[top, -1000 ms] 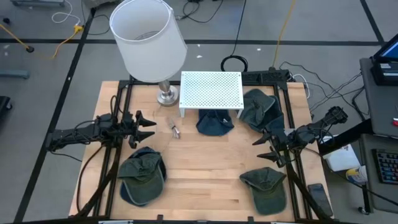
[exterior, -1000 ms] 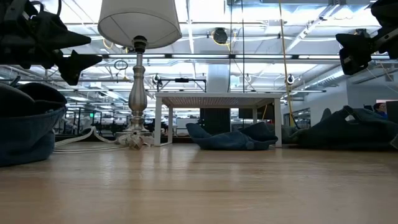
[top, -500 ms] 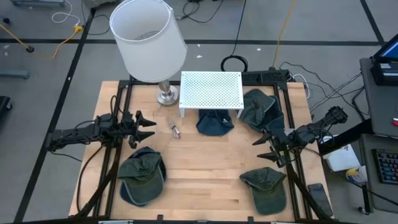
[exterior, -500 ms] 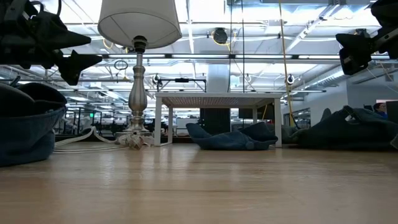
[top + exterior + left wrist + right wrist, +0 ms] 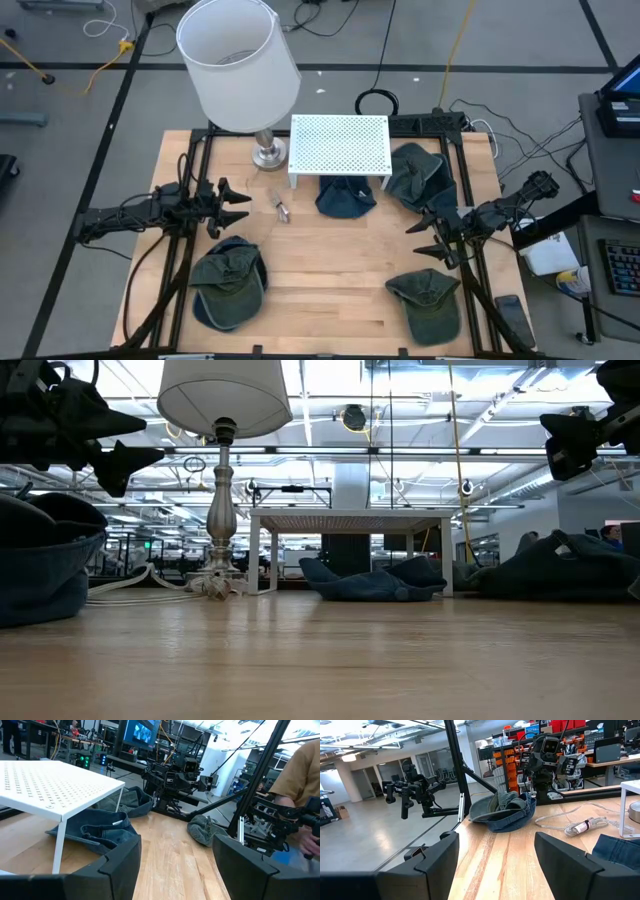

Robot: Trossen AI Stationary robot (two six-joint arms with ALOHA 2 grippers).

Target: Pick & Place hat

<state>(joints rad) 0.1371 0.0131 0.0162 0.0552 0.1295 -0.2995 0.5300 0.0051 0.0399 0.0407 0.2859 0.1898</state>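
**Both arms poised above the bench, jaws wide and empty**

The left arm reaches in level from the left edge of the pale wooden bench (image 5: 330, 270), its left gripper (image 5: 236, 206) hanging above the surface with the jaws spread wide and holding nothing. Just in front of it on the near-left part of the bench lies an olive-green cloth cap over a dark blue one (image 5: 228, 280), apart from the fingers. A bundled pale cord (image 5: 281, 209) lies on the wood just beyond the left gripper's tips

The right arm comes in from the right edge, angled toward the bench's middle, and its right gripper (image 5: 428, 236) also hangs clear of the surface, jaws wide apart and empty. A second olive-green cap (image 5: 428, 300) lies near the front right corner, just beside and below that gripper in the high view. A grey-green cap (image 5: 420, 175) lies heaped at the back right

At the back centre stands a white perforated metal shelf on thin legs (image 5: 340, 145), with a dark blue denim hat (image 5: 346, 198) lying half under its front edge. To the shelf's left stands a table lamp with a white drum shade and a silver base (image 5: 240, 65)

In the low view both grippers show high above the wood, none touching any hat
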